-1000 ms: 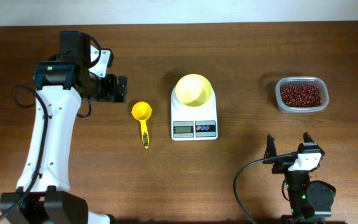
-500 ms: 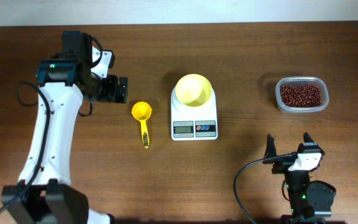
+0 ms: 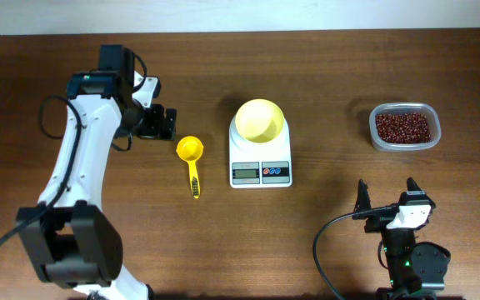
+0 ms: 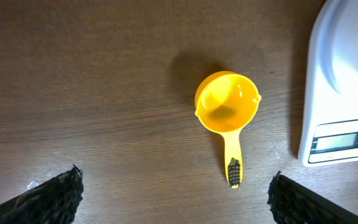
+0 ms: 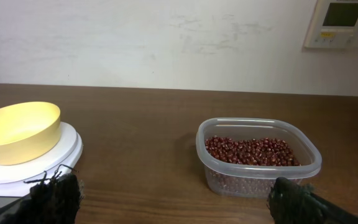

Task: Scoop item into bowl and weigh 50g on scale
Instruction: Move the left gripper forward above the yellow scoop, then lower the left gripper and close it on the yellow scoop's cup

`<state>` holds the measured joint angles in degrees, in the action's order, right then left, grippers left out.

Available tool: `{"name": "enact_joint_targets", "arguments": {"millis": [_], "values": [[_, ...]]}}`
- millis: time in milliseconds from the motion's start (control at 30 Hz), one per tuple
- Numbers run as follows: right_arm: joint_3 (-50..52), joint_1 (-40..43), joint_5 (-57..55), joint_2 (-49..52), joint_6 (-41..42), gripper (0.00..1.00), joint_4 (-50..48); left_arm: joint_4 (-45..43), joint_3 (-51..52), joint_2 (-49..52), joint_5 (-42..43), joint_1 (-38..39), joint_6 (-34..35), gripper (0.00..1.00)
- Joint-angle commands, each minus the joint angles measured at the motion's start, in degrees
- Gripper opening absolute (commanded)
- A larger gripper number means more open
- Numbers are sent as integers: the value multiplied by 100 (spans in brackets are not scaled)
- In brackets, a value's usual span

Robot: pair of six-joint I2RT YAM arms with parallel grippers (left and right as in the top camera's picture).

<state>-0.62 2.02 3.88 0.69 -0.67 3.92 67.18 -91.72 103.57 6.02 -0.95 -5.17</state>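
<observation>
The red-brown beans (image 3: 403, 127) fill a clear tub (image 3: 380, 142) at the far right; they also show in the right wrist view (image 5: 252, 151). The pale-yellow bowl (image 3: 260, 119) stands empty on the white scale (image 3: 261, 171). A yellow scoop (image 3: 191, 153) lies left of the scale, cup away from me, handle toward the front. My left gripper (image 3: 163, 123) is open and empty, above the table just left of the scoop's cup (image 4: 227, 104). My right gripper (image 3: 387, 193) is open and empty near the front edge, facing the tub (image 5: 260, 180) and the bowl (image 5: 17, 130).
The scale's display and its red and blue buttons (image 3: 275, 172) face the front. The scale's edge (image 4: 337, 124) shows at the right of the left wrist view. A white wall (image 5: 166, 37) lies beyond the table's far edge.
My left arm has swung slightly to the right, bringing its open gripper a little closer to the scoop. The right arm, scoop, bowl and tub have not moved.
</observation>
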Motion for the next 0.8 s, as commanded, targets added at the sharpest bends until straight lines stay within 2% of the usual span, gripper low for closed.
{"name": "enact_joint_targets", "arguments": {"millis": [0, 367, 533, 633, 767], "values": [[31, -42, -7, -48, -39, 99, 35, 20, -101, 341, 22, -28, -94, 99], [31, -42, -7, -48, -39, 99, 35, -4, -101, 911, 24, 9, -94, 99], [31, -42, -7, -48, -39, 98, 35, -118, -101, 1010, -2, 275, -90, 99], [31, -42, -7, -48, -39, 99, 35, -328, -101, 1010, -393, 424, 304, 99], [31, -42, -7, -48, -39, 99, 35, -424, -101, 1010, -411, 459, 299, 99]]}}
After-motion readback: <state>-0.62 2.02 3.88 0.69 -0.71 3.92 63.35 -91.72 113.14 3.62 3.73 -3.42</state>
